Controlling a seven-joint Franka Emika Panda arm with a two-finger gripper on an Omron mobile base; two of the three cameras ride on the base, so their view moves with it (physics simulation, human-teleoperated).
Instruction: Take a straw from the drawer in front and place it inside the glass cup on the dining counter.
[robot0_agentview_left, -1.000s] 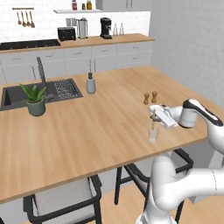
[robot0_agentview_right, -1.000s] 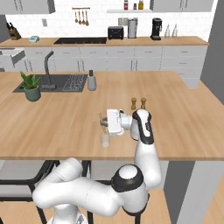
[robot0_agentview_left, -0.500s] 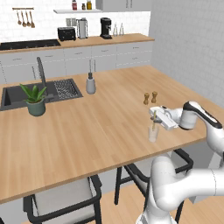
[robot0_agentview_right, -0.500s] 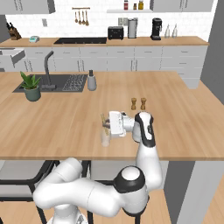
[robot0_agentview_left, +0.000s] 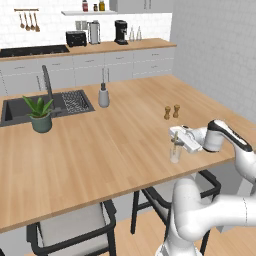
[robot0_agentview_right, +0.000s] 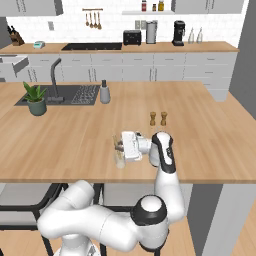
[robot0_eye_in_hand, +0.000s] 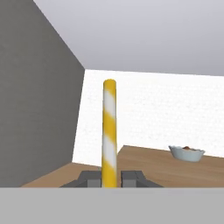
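Observation:
The glass cup stands near the front edge of the dining counter. My gripper hovers right over it, pointing sideways, shut on the straw. The straw stands about upright, and its lower end is already inside the cup. In the hand view the straw is yellow with pale stripes and rises between the two fingertips. At the far left of the right base view a drawer stands pulled out.
Two small brown shakers stand just behind the cup. A grey soap bottle, a sink and a potted plant sit further left. Stools stand under the counter's front edge. A white bowl rests on a far counter.
The hand has sunk slightly towards the cup with the straw still in its grip. Nothing else has moved.

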